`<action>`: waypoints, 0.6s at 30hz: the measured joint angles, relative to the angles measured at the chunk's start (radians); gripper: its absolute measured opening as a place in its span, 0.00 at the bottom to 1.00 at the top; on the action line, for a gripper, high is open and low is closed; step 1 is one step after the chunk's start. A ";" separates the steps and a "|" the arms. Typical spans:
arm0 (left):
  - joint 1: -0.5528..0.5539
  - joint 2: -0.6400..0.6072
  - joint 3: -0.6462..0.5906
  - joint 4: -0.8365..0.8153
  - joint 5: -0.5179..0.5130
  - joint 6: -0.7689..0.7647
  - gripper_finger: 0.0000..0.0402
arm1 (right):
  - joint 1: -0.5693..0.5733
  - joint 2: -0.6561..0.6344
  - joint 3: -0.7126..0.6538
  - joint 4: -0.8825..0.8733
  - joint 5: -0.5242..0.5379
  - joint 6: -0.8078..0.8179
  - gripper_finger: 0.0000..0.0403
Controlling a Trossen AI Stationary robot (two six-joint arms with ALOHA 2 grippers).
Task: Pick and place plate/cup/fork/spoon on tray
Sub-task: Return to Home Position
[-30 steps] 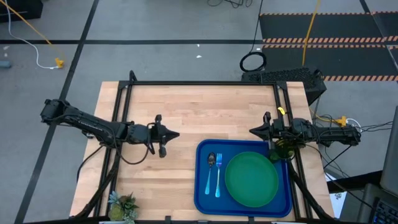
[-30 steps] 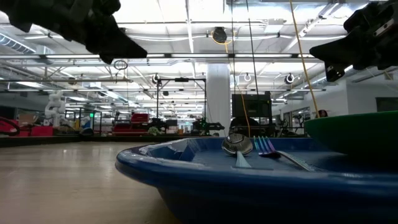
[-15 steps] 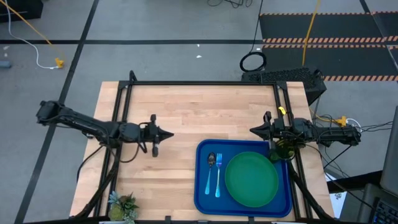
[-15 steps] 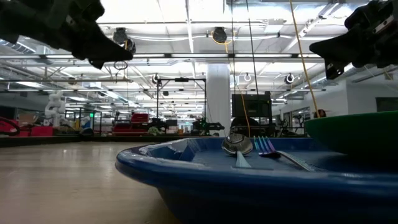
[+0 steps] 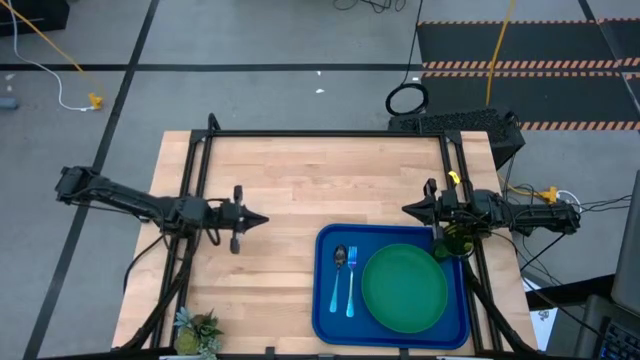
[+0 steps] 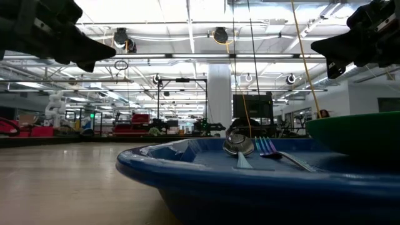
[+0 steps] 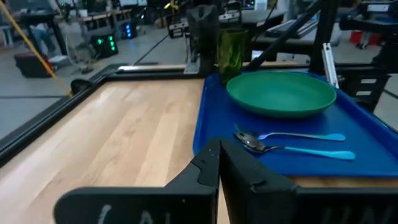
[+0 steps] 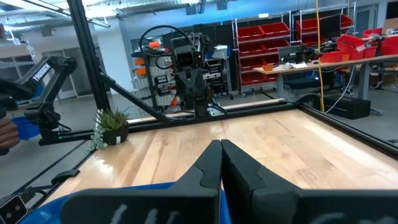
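Observation:
The blue tray (image 5: 325, 300) lies at the table's near right. On it rest the green plate (image 5: 404, 288), the spoon (image 5: 340, 272) and the fork (image 5: 351, 283), side by side left of the plate. The olive cup (image 5: 456, 241) stands upright at the tray's far right corner, partly under my right arm. My left gripper (image 5: 262, 219) hangs shut over bare wood left of the tray, pointing at it, with nothing between its fingers (image 7: 219, 149). My right gripper (image 5: 406, 210) is shut too, just beyond the tray's far edge, pointing toward the table's left.
A small potted plant (image 5: 197, 330) stands at the near left corner. Black frame rails (image 5: 320, 133) run along the far edge and both sides. Bare wood (image 5: 300, 180) lies between my two grippers and across the table's far half.
My left gripper has drawn back toward the table's left edge, away from the tray, keeping its height and levelling out. The tray and everything on it have stayed put.

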 joint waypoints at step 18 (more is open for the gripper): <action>0.000 -0.170 -0.032 -0.095 0.054 0.073 0.02 | 0.000 0.000 0.000 0.000 0.000 0.000 0.00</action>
